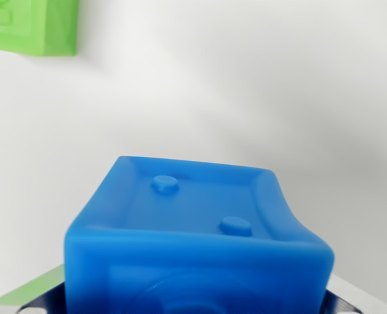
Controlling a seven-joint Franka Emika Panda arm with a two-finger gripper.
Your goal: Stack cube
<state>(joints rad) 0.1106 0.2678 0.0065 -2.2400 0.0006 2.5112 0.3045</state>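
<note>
A blue cube (197,235) fills the lower middle of the wrist view, very close to the camera, its top face showing two raised dots. My gripper (193,302) is shut on it. Only slivers of the metal fingers (30,297) show, at the cube's lower left and lower right. The cube looks lifted off the white surface. A green cube (30,26) with a raised letter on its face sits in the top left corner of the view, cut off by the frame edge and well apart from the blue cube.
A plain white table surface (259,85) fills the remainder of the view, with soft shadows running across its right side.
</note>
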